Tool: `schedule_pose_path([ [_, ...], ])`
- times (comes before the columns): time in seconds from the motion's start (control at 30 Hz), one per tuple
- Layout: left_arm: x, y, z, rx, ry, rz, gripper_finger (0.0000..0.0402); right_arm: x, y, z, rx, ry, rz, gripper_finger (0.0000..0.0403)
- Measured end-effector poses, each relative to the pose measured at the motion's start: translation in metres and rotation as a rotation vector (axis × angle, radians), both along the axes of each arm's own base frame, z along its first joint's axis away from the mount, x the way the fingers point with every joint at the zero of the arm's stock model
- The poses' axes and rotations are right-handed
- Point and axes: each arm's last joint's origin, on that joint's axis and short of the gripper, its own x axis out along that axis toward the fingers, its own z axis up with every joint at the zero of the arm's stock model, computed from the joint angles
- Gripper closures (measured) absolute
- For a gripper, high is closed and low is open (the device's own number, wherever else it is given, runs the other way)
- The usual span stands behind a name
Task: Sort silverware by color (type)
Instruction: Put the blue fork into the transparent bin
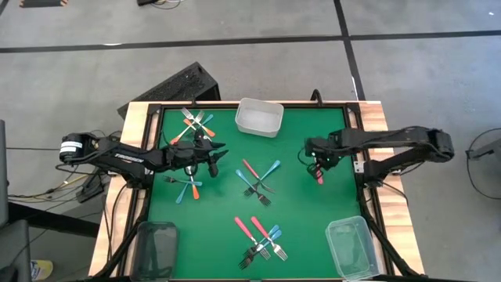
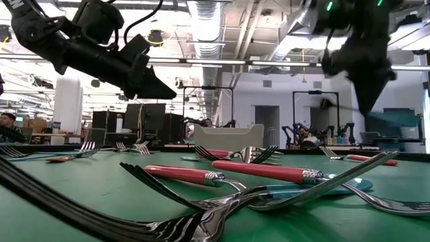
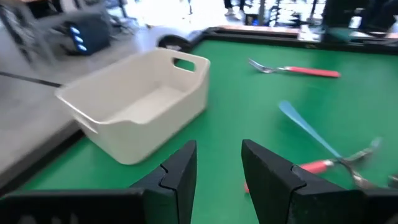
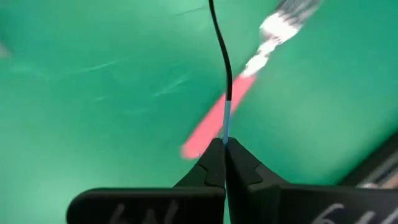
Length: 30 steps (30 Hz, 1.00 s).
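Small forks with pink-red, orange or teal-blue handles lie in groups on the green mat: near the far left corner (image 1: 196, 121), beside the left arm (image 1: 188, 186), mid-table (image 1: 258, 178) and near the front (image 1: 262, 239). My left gripper (image 1: 221, 152) is open, empty, and hovers left of centre, pointing right across the mat, past the white tub's near side. My right gripper (image 4: 224, 148) hangs over the table's right part, shut on a thin teal-blue-handled fork (image 4: 227, 118) seen edge-on. A pink-red fork (image 4: 217, 121) lies flat on the mat under it (image 1: 319, 174). My right gripper pinches the fork's teal-blue handle (image 4: 227, 127) between its two fingers, coming from above and pointing down. The fork lies crosswise to the fingers, roughly level above the mat, its dark metal part (image 4: 219, 43) farthest out. That end does not touch the mat.
The white tub (image 1: 260, 116) stands at the far edge, middle. Two clear tubs sit at the near corners, left (image 1: 156, 249) and right (image 1: 352, 247). A black frame (image 1: 365, 168) rims the mat. Bare mat lies between the fork groups.
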Motion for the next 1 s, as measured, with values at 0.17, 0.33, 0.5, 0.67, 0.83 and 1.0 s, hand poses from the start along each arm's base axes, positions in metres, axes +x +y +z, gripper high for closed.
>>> schedule_pose_path([
  [0.17, 0.000, 0.002, 0.003, 0.065, -0.008, 0.043, 0.0286, 0.005, 0.042, 0.023, 0.112, -0.074, -0.024, 0.0395],
  [0.33, 0.000, 0.008, 0.010, 0.136, -0.044, 0.071, 0.0286, 0.002, 0.093, 0.040, 0.221, -0.072, -0.073, 0.0396],
  [0.5, -0.002, 0.021, 0.016, 0.185, -0.082, 0.047, 0.0286, -0.014, 0.136, 0.047, 0.284, -0.035, -0.168, 0.0396],
  [0.67, -0.005, 0.034, 0.018, 0.165, -0.114, 0.041, 0.0286, -0.036, 0.173, 0.041, 0.348, 0.106, -0.231, 0.0396],
  [0.83, -0.010, 0.045, 0.018, 0.152, -0.119, 0.083, 0.0286, -0.055, 0.201, 0.032, 0.344, 0.195, -0.271, 0.0396],
  [1.0, -0.012, 0.050, 0.018, 0.136, -0.127, 0.107, 0.0286, -0.063, 0.221, 0.021, 0.323, 0.237, -0.255, 0.0394],
])
